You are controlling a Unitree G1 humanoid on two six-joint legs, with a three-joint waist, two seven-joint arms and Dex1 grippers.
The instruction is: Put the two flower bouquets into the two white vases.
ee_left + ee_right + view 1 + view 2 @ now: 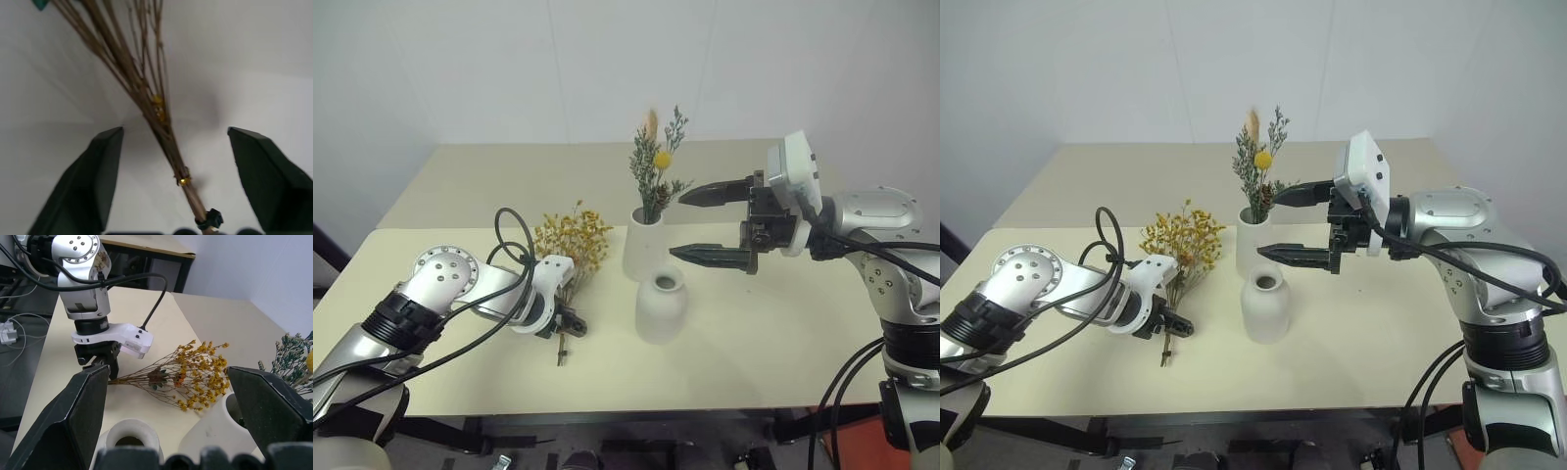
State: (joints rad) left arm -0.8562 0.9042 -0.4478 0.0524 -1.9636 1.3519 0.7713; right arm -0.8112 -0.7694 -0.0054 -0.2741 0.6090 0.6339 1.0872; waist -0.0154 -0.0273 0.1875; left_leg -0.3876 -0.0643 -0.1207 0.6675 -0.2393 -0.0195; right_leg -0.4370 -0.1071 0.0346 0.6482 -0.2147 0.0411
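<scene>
**Inspector:** Any brands, labels or writing?

**Assistant:** None legible on any surface. Largest item: the table [460, 186], a smooth pale cream top with squared edges, seemingly two slabs joined along a seam.

**Inspector:** The arms?

**Assistant:** Silver metal casings with black cables. The right gripper [710, 225] is raised level above the vases, its two black tapered fingers spread wide, nothing between them. The left gripper [1173, 328] points down at the table over the stem end of the yellow-orange bouquet [574, 242]; in the left wrist view its fingers [93, 181] stand apart either side of the stems without touching them.

**Inspector:** The vases?

**Assistant:** Both matte white ceramic. The taller tapered vase [643, 247] holds the grey-green sprig [656, 171] upright, with its yellow ball and pale plume. The squat rounded vase [662, 306], narrow-necked, stands empty just in front of it.

**Inspector:** The yellow-orange bouquet?

**Assistant:** Lying flat on the table left of the vases, dry and bushy, thin brown stems bound by a small dark tie [211, 218] near the cut end
</scene>
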